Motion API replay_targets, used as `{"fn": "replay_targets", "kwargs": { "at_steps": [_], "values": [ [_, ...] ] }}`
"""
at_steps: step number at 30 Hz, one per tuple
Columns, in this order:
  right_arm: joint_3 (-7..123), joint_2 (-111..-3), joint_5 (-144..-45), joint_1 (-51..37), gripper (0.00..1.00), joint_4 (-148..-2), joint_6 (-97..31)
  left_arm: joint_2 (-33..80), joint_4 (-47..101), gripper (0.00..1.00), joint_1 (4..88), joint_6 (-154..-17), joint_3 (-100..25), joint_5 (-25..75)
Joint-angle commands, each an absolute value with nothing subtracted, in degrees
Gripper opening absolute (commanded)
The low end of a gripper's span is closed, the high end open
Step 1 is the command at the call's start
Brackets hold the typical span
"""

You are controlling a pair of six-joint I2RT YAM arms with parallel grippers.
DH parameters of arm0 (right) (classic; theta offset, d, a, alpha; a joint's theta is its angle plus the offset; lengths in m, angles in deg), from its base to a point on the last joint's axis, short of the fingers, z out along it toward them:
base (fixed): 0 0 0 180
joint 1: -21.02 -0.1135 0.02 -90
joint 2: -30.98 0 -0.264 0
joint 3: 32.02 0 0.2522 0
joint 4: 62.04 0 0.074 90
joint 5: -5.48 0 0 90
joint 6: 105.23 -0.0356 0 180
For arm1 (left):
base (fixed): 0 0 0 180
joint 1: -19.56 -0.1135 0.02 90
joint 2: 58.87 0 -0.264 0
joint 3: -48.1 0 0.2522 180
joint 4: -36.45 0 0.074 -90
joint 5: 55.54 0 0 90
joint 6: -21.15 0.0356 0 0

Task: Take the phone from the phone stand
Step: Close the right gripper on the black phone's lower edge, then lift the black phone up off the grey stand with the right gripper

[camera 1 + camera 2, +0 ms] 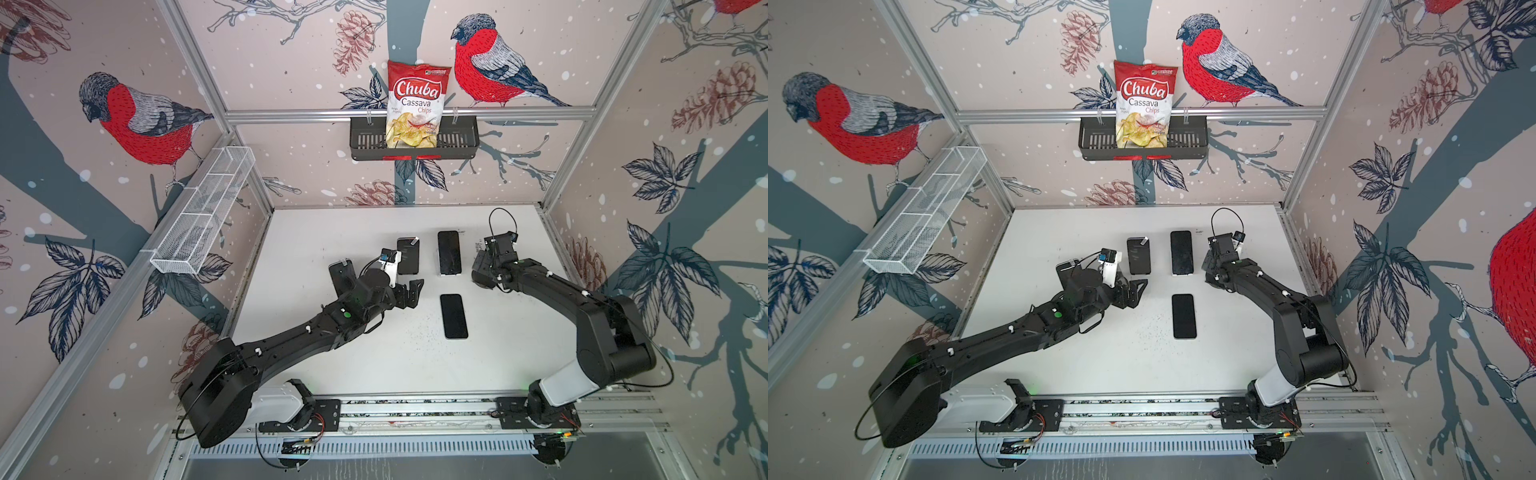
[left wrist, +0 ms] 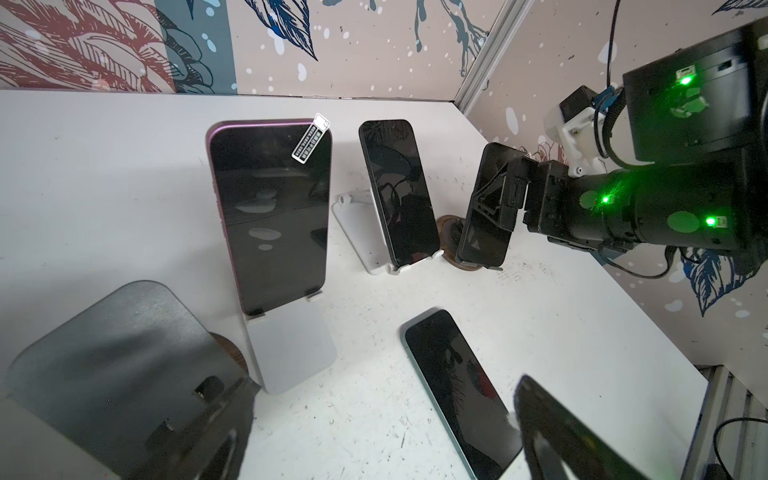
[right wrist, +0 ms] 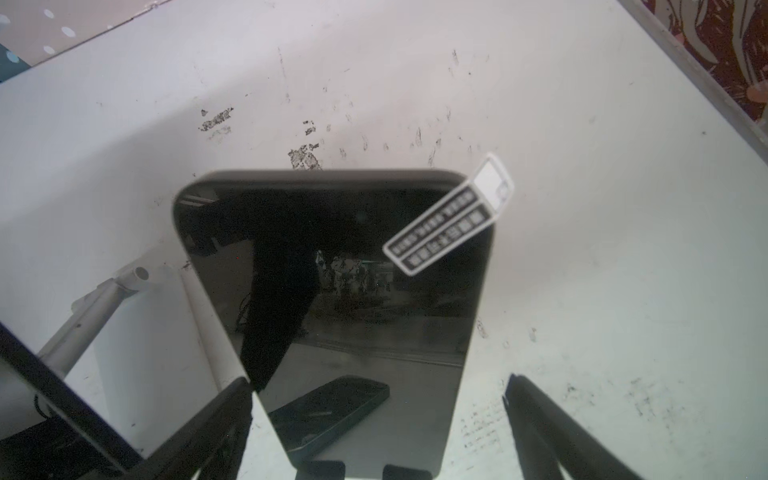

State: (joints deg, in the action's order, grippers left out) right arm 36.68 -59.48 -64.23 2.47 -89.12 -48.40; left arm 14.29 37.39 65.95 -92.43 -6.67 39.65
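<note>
Gleaming flat black glass phone [image 3: 353,311]

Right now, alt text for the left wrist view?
The right gripper is at the far phone, one of three propped upright on a white table, beside a middle phone and a purple phone with a sticker. A fourth phone lies flat; a black stand is empty.
</note>
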Motion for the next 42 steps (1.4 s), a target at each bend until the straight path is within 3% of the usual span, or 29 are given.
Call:
{"fn": "replay_targets", "kwargs": {
  "at_steps": [1,16,42],
  "values": [
    [36.9,-60.2,-64.2,2.7,0.94,-87.4,-48.0,14.4,38.8,0.97,66.0,-91.7,-7.0,40.5],
    [35.9,-60.2,-64.3,2.8,0.73,-85.9,-47.4,15.7,38.8,0.97,66.0,-92.1,-7.4,40.6],
    [33.3,-53.7,-66.5,2.6,0.7,-84.2,-39.5,16.0,39.3,0.97,66.0,-92.4,-7.0,40.2]
  ]
}}
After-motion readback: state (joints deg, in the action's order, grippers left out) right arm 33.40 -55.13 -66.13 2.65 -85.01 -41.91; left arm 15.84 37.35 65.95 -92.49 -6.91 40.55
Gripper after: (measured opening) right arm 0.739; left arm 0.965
